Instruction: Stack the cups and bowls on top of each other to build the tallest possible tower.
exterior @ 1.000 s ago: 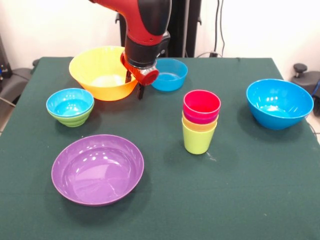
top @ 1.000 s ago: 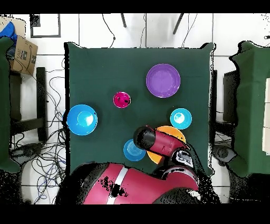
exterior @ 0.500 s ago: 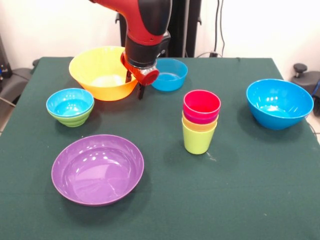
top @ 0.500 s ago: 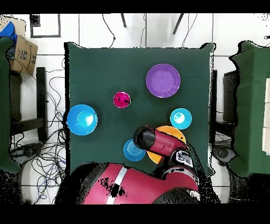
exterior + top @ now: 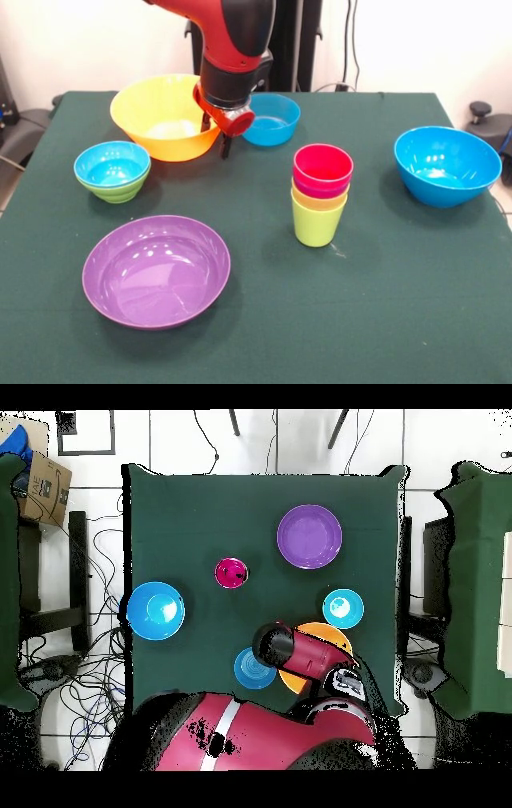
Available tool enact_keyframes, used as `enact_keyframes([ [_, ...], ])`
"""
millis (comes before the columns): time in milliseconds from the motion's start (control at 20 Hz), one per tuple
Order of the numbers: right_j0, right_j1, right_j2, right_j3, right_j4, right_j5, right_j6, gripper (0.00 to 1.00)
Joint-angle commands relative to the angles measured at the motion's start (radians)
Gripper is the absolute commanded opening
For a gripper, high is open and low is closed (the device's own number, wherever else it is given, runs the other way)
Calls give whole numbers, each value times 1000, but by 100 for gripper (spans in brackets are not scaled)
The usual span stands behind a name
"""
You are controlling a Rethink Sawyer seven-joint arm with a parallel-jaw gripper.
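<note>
The four cups already stand nested as a tower point(image 5: 320, 196) just right of the frame's centre in the front view: lime green lowest, then yellow, purple and red on top. The bowls still lie scattered, so the step in hand looks like fetching a first bowl. The gripper point(image 5: 218, 138) hangs in the upper middle of the frame, at the right rim of the large yellow-orange bowl point(image 5: 160, 112) and just left of a small blue bowl point(image 5: 272, 118). Two dark fingertips point(image 5: 225, 147) show below the red wrist, one by the orange rim, one beyond it, but I cannot tell how far apart they stand or whether they pinch that rim. Next, the move seems to call for a firm hold on a rim, then a lift clear of the neighbouring bowl
</note>
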Motion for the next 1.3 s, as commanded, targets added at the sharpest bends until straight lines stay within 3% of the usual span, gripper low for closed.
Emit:
enact_keyframes([
  [50,30,19,59,-73,-34,11,44,100],
  [400,45,14,55,-78,-27,34,43,100],
  [650,93,34,22,-122,-19,76,44,100],
  [700,101,36,16,-126,-14,80,50,0],
  [1300,138,111,26,-281,23,153,47,0],
])
